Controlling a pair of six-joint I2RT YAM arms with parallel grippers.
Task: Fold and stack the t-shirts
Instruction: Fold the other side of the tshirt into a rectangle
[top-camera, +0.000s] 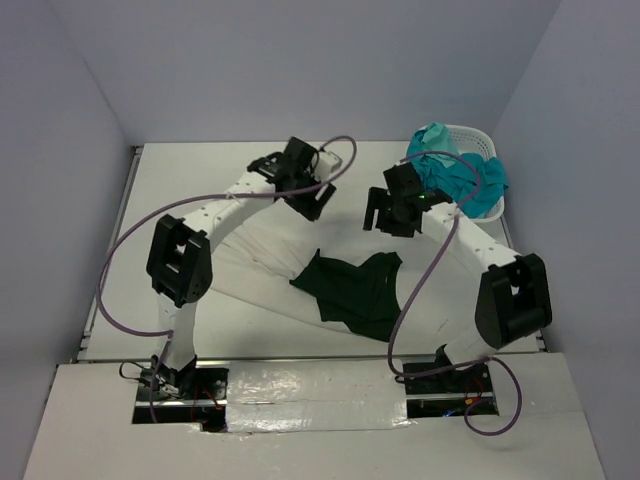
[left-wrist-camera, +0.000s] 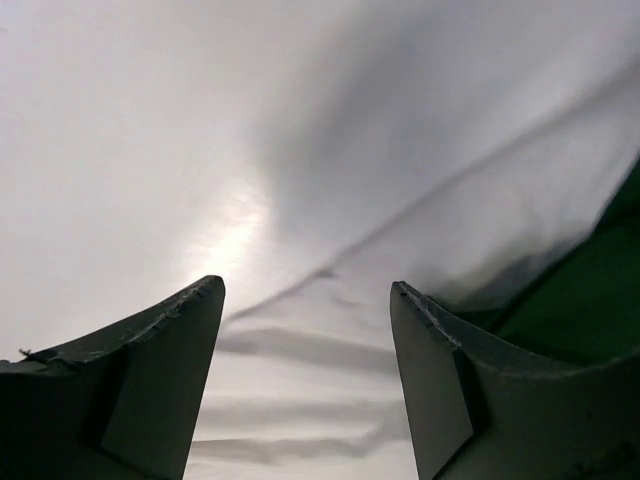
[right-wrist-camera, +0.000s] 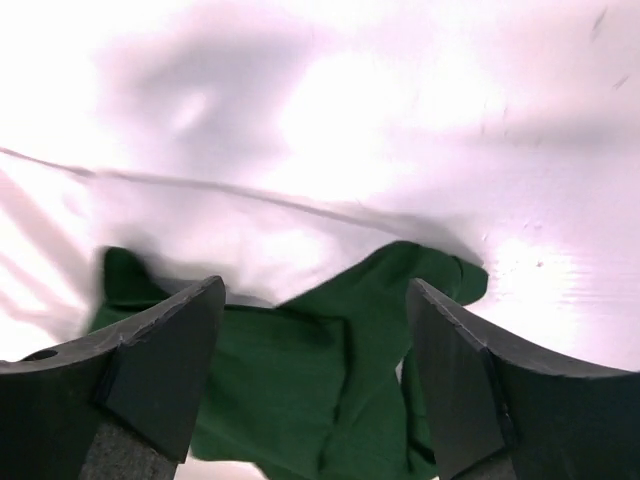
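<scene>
A crumpled dark green cotton t-shirt (top-camera: 355, 292) lies mid-table on top of a spread white cloth t-shirt (top-camera: 258, 272), while more teal cloth tees (top-camera: 455, 175) sit heaped in the white plastic lattice basket (top-camera: 487, 141) at the far right corner. This looks like the start of a fold: nothing is gripped. The left gripper (left-wrist-camera: 305, 290) hovers wide open over white cloth, and the right gripper (right-wrist-camera: 315, 285) hangs just as wide over the green tee's far edge. The next move probably calls for pinching the white cloth at its far left end and the green one at its right end. No print, label or writing is legible.
</scene>
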